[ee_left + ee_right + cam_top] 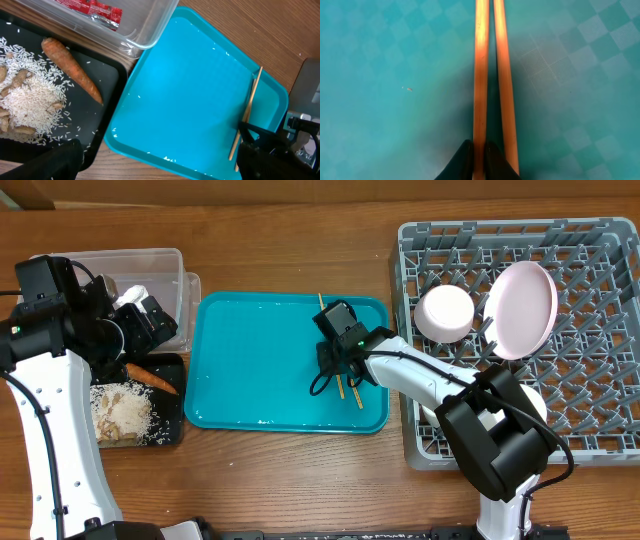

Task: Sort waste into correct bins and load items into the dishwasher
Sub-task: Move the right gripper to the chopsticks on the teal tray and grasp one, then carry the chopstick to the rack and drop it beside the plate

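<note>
Two light wooden chopsticks (343, 388) lie side by side on the teal tray (250, 360). My right gripper (479, 150) is down on the tray and shut on the left chopstick (481, 75); the other chopstick (504, 75) lies free beside it. My left gripper (155, 165) is open and empty, hovering over the far edge of the black tray (112, 75). An orange carrot (72, 67) and rice with beige scraps (30, 97) lie in the black tray. A red-and-silver wrapper (95, 7) lies in the clear tub (145, 25).
The grey dish rack (600, 440) stands at the right, holding a light pink plate (522, 308) on edge and a white bowl (444, 313). A few rice grains are scattered on the teal tray. Bare wooden table lies along the front edge.
</note>
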Action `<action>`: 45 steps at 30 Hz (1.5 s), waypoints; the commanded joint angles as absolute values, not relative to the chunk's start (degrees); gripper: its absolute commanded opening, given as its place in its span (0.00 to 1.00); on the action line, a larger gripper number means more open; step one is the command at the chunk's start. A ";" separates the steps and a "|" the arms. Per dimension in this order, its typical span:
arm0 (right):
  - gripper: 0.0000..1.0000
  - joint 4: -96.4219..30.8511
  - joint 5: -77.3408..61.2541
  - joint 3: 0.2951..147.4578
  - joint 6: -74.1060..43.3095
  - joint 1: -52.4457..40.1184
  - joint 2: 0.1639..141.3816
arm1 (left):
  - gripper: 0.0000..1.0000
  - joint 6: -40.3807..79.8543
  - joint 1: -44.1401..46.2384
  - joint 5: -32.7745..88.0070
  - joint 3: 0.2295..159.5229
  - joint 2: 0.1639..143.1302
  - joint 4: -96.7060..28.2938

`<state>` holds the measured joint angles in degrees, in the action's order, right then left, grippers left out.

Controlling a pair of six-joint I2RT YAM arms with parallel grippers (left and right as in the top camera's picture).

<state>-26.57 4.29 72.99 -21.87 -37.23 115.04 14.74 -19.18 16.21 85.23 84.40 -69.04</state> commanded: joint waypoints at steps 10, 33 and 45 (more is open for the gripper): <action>0.04 -32.38 0.75 76.84 -22.31 -37.15 112.09 | 1.00 14.35 -19.46 15.94 86.08 84.31 -68.95; 0.04 -64.40 8.99 81.43 -4.82 -7.68 87.81 | 1.00 14.35 -19.49 15.92 86.08 84.31 -68.97; 0.04 -60.23 4.86 81.34 0.32 0.40 90.11 | 1.00 14.35 -19.49 15.92 86.08 84.31 -68.95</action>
<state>-60.84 6.15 81.62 -2.33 0.34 90.08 14.74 -19.18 16.21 85.23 84.40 -69.04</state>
